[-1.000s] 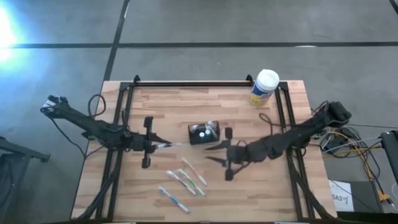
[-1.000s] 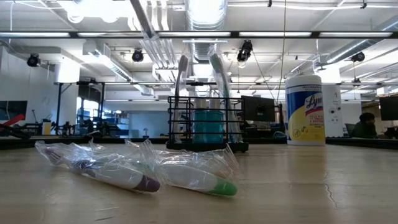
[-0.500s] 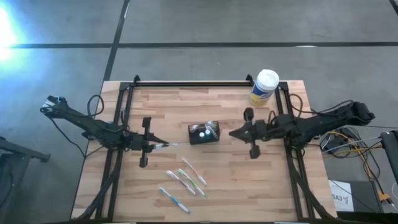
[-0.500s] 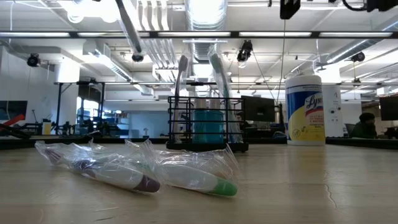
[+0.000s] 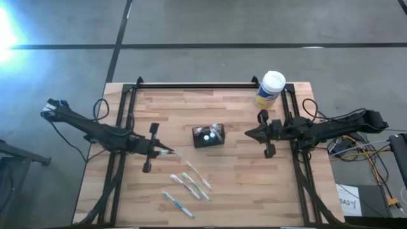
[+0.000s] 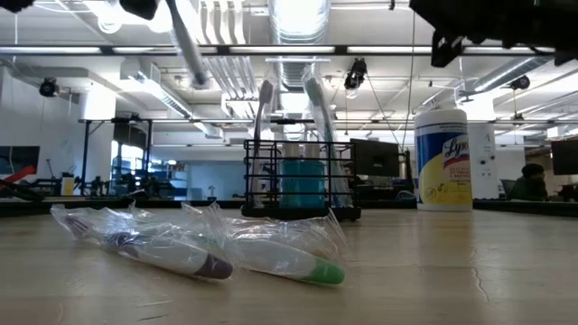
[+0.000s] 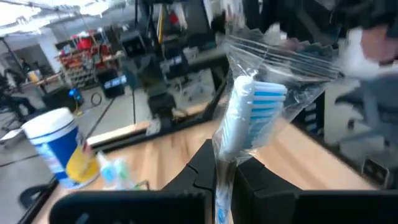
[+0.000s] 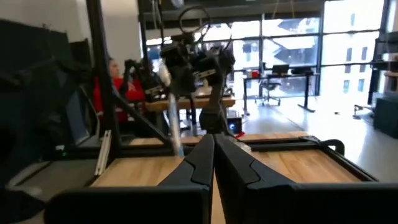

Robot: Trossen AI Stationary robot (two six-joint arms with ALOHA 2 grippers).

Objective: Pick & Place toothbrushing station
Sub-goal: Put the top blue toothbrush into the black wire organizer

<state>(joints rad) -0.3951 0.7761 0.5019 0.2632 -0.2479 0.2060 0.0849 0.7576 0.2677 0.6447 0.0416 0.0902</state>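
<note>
Black holder [image 5: 208, 136] sits untouched mid-counter while the right hand [image 5: 249, 133], now pinched together and empty, has pulled back, leaving the left hand [image 5: 166, 151] clamping a wrapped toothbrush [image 7: 245, 118] for delivery.

The toothbrushing station [image 5: 209, 136] is a small black box-shaped holder with open slotted wire sides. It stands upright on the table [image 5: 241, 191], near the centre of my workspace, between my two arms and apart from both. From above, its top opening shows pale round items inside. From table height [image 6: 301, 176], two toothbrushes stand upright in it, heads up and rising above its rim, with a teal cylindrical item between them. Wrapped toothbrushes [image 5: 191, 180] lie on the table near it, not touching it.
</note>
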